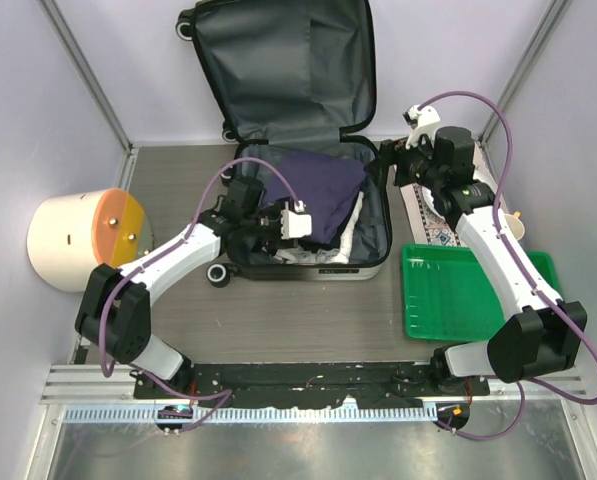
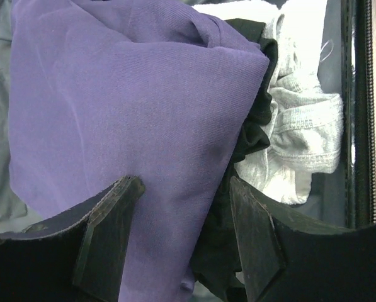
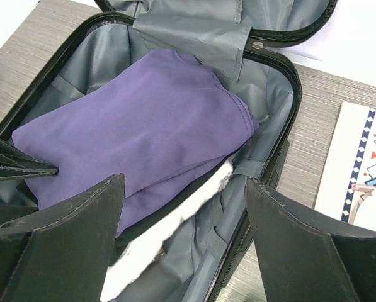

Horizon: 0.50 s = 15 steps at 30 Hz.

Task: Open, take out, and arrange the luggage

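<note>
The luggage (image 1: 278, 80) stands open at the back middle of the counter (image 1: 308, 310). Its lid is upright against the wall, showing dark grey lining, and its black wheels are on its left side. The lower half holds a purple garment (image 3: 137, 126) over black cloth (image 2: 254, 126) and pale garments (image 2: 301, 132). The left gripper (image 2: 181, 189) hangs over the purple fabric with jaws apart, pinching nothing. The right gripper (image 3: 184, 189) hovers wide open above the right rim. A green tray (image 1: 478, 300) lies just right of the luggage.

Qty: 1 luggage (image 1: 278, 70); clothes 3 pcs: 1 purple cloth (image 1: 323, 190), 1 white cloth (image 2: 301, 138), 1 blk cloth (image 2: 252, 129); 1 green tray (image 1: 458, 300); 1 cream bin (image 1: 68, 240); 1 patterned mat (image 1: 423, 215).
</note>
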Each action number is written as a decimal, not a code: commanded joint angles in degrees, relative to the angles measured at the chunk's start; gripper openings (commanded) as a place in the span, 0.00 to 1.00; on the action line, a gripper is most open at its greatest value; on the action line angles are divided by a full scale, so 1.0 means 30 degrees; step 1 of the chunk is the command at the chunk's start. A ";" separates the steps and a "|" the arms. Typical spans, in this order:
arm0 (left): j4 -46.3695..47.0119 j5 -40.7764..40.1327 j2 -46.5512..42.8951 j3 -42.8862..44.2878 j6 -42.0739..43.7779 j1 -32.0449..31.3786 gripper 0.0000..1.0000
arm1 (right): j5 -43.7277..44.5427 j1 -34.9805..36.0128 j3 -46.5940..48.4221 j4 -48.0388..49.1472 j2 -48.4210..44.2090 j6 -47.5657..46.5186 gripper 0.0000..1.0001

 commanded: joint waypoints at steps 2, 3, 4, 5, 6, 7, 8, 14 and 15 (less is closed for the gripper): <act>0.0385 0.0821 0.0310 0.0223 0.2249 -0.0409 0.67 | -0.0549 -0.0642 0.0213 0.0119 -0.0051 0.0284 0.82; 0.0383 0.0850 0.0427 0.0223 0.2309 -0.0439 0.68 | -0.0637 -0.0760 0.0271 0.0089 0.0008 0.0285 0.82; 0.0383 0.0850 0.0544 0.0252 0.2338 -0.0498 0.68 | -0.0783 -0.0848 0.0330 0.0089 0.0125 0.0372 0.81; 0.0383 0.0705 0.0632 0.0397 0.2338 -0.0614 0.68 | -0.0813 -0.0965 0.0359 0.0060 0.0155 0.0401 0.81; 0.0383 0.0587 0.0894 0.0515 0.2222 -0.0674 0.67 | -0.0871 -0.0995 0.0389 0.0060 0.0184 0.0402 0.81; 0.0470 0.0238 0.1042 0.0632 0.1815 -0.0703 0.66 | -0.0930 -0.1053 0.0389 0.0031 0.0213 0.0373 0.81; 0.0790 0.0003 0.1159 0.0778 0.1637 -0.0819 0.64 | -0.0931 -0.1112 0.0389 0.0030 0.0214 0.0401 0.81; 0.2081 -0.1464 0.1775 0.1188 0.0175 -0.0996 0.51 | -0.1135 -0.1317 0.0301 0.0060 0.0243 0.0373 0.81; 0.2141 -0.1494 0.1717 0.1248 0.0054 -0.0996 0.48 | -0.1165 -0.1375 0.0272 0.0060 0.0214 0.0401 0.81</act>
